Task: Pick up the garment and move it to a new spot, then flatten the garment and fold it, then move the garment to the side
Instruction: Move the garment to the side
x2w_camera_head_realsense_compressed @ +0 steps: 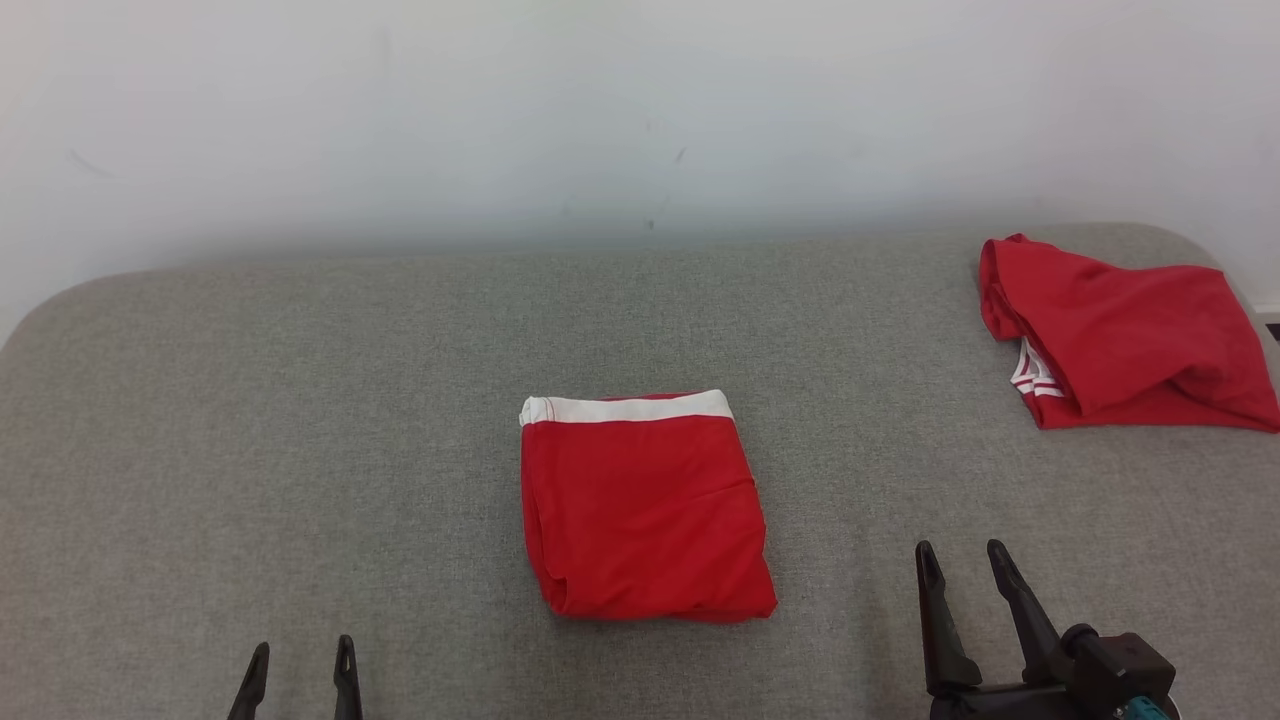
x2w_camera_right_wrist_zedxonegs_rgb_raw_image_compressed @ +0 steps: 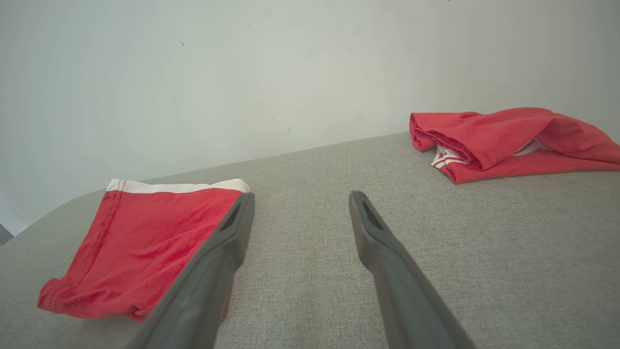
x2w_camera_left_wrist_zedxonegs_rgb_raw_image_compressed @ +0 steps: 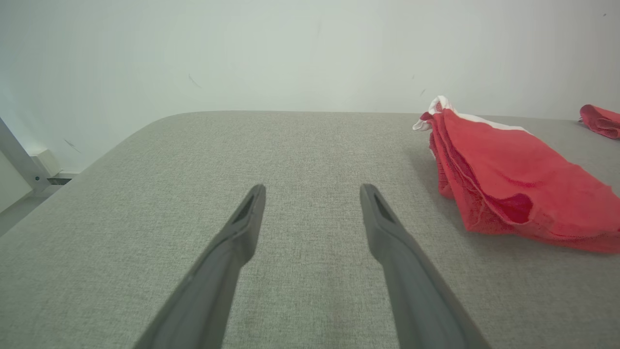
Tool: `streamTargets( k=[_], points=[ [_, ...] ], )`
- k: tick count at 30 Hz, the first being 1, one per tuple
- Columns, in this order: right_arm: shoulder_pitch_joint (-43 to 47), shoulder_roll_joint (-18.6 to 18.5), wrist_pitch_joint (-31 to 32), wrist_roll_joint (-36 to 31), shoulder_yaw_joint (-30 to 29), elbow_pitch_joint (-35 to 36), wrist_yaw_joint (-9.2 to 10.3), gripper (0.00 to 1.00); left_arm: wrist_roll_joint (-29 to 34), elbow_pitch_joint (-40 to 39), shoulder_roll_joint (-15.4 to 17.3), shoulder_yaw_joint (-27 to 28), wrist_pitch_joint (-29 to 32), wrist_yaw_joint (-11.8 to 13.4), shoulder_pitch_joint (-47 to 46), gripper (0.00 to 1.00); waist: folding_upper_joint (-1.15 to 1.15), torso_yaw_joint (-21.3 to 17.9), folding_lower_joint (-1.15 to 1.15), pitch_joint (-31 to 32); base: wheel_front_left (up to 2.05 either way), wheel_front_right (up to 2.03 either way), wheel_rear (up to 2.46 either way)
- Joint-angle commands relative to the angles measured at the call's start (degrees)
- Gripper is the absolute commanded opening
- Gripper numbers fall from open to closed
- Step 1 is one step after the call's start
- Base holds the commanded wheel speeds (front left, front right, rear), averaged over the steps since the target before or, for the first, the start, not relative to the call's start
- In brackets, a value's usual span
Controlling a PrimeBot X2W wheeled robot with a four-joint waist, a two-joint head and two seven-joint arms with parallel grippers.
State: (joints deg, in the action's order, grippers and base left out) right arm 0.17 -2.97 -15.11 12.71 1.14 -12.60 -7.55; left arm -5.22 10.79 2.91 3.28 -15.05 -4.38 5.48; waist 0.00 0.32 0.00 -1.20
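Head view: the folded red garment (x2w_camera_head_realsense_compressed: 645,510) lies flat mid-table (x2w_camera_head_realsense_compressed: 300,400), white band on its far edge. A second red garment (x2w_camera_head_realsense_compressed: 1125,335) sits crumpled at the far right corner. The left gripper (x2w_camera_head_realsense_compressed: 303,645) and right gripper (x2w_camera_head_realsense_compressed: 961,547) both have their fingers spread, holding nothing.

Left wrist view: the folded garment is off to the right, apart from the fingers.

Right wrist view: it's just left of the fingers.

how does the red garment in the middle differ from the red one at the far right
The middle garment is folded into a flat, neat rectangle; the right garment lies loosely bunched and wrinkled. The middle garment shows a plain white band along its far edge; the right garment shows striped white trim peeking from a fold. Both are red and lie on the grey surface.
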Motion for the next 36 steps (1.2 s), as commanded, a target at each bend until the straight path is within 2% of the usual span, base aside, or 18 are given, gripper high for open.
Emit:
streamTargets(
  k=[1, 13, 23, 27, 36],
  points=[
    [0.5, 0.2, 0.0, -0.3, 0.1, 0.1, 0.17, 1.0, 0.2, 0.2, 0.0, 0.0, -0.2, 0.2, -0.1, 1.0, 0.0, 0.0, 0.0, 0.0, 0.0, 0.0, 0.0],
    [-0.2, 0.2, 0.0, -0.8, 0.1, -0.1, 0.17, 1.0, -0.1, 0.3, 0.0, 0.0, -0.2, 0.2, -0.6, 1.0, 0.0, 0.4, 0.0, -0.4, 0.0, 0.0, 0.0],
    [-6.1, -0.1, 0.0, -2.3, 3.3, -3.6, 0.17, 1.0, -0.2, 1.1, 0.0, -1.8, -0.2, -0.3, -1.0, 1.0, 0.0, 4.1, 0.0, -0.1, 0.0, 0.0, 0.0],
    [-10.3, -0.8, 0.0, -2.5, 5.2, -9.5, 0.17, 1.0, -0.3, 1.2, 0.0, -2.7, -0.2, -0.4, -1.5, 1.0, 0.0, 6.1, 0.0, -0.3, 0.0, 0.0, 0.0],
    [-23.8, -1.4, 0.0, -2.1, 7.6, -32.9, 0.17, 1.0, -1.0, 1.7, 0.0, -4.1, -0.2, -0.5, -2.1, 1.0, 0.0, 10.7, 0.0, -1.5, 0.0, 0.0, 0.0]
  ],
)
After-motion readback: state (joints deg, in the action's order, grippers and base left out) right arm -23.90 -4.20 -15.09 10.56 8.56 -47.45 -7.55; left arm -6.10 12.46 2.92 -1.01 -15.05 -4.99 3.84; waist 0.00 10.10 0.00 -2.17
